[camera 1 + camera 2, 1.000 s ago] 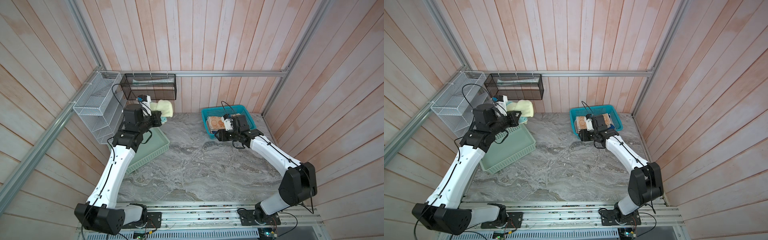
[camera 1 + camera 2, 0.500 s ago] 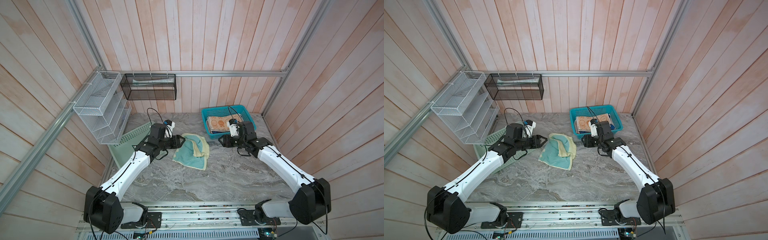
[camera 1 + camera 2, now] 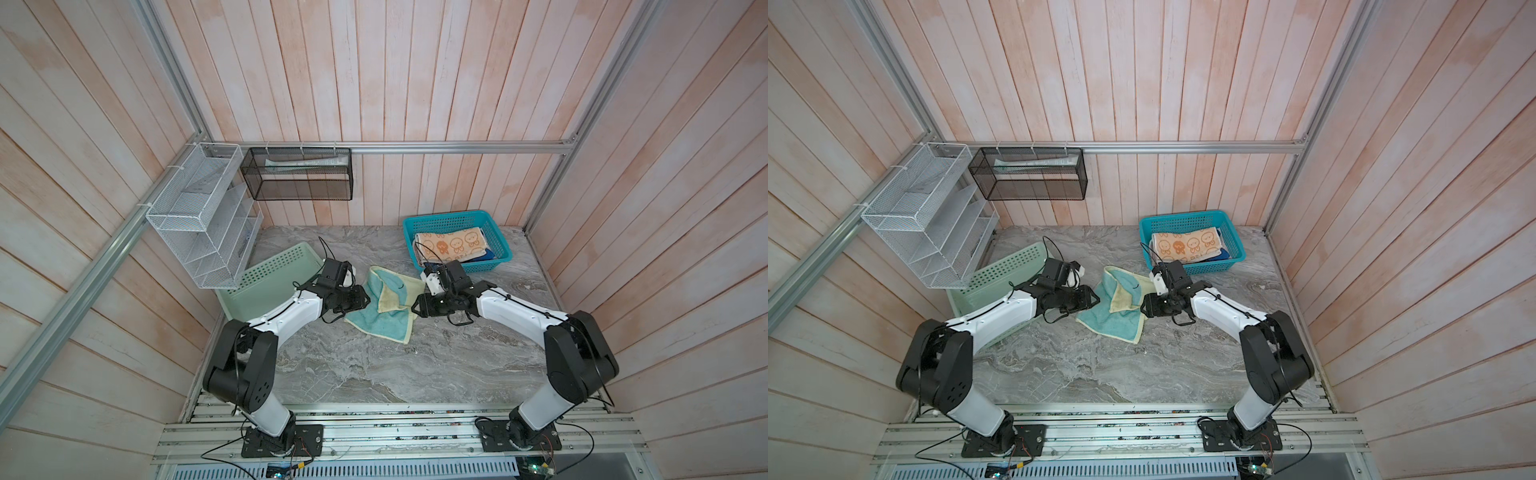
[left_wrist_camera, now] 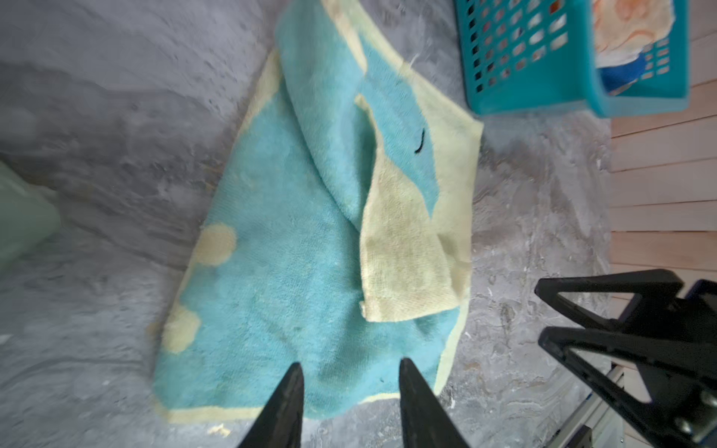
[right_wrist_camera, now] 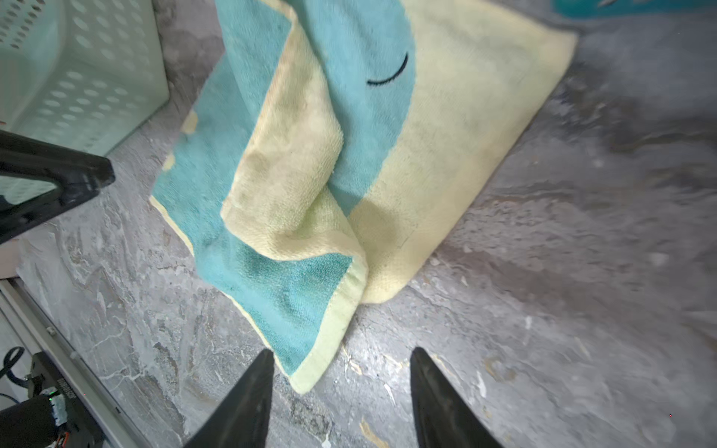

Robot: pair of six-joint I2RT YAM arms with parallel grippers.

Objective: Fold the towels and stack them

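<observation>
Yellow-and-teal towel (image 3: 382,324) lies rumpled (one corner flopped over); left tool (image 4: 350,362) and right tool (image 5: 342,351) parted, empty.

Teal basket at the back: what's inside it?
Inside the teal basket, a folded orange-and-cream towel with cartoon figures lies on top. The edge of a blue towel peeks out beneath it. Anything lower in the basket is covered.
</observation>
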